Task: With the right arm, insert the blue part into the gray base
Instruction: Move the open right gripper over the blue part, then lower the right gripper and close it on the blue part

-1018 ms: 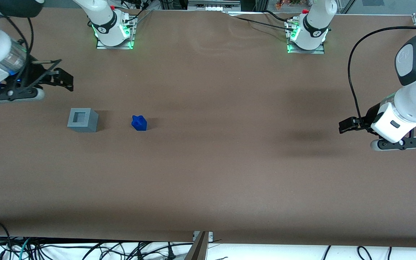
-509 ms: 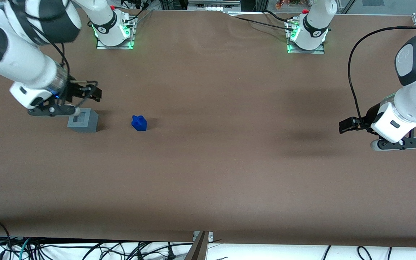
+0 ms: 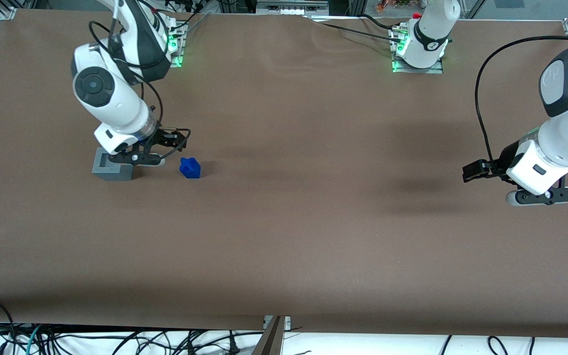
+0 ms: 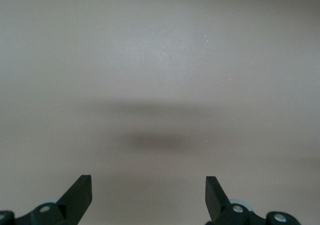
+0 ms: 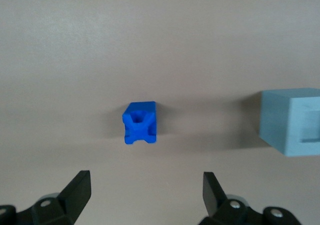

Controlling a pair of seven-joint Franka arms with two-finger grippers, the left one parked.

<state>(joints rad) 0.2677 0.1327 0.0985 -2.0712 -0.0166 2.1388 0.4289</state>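
One wide brown table (image 3: 313, 222) fills nearly the whole front view, its covering matte and slightly rippled near the upper edge. Over the upper left of that frame reaches the white jointed right arm (image 3: 109, 98) with its dark round joint caps, bent down toward the table. At its end the black two-finger gripper (image 3: 168, 143) hangs well above the table, between the two task pieces and partly covering the gray one; its jaws stand apart with nothing between them, as the right wrist view shows, both black fingertips (image 5: 77, 187) spread wide over bare table. Next in size is the light gray plastic cube base (image 3: 106, 170), sitting on the table in the left part of the frame, its recessed top partly hidden by the gripper's body. Near it lies the small deep-blue plastic block (image 3: 190, 167), notched on top, resting on the table untouched.
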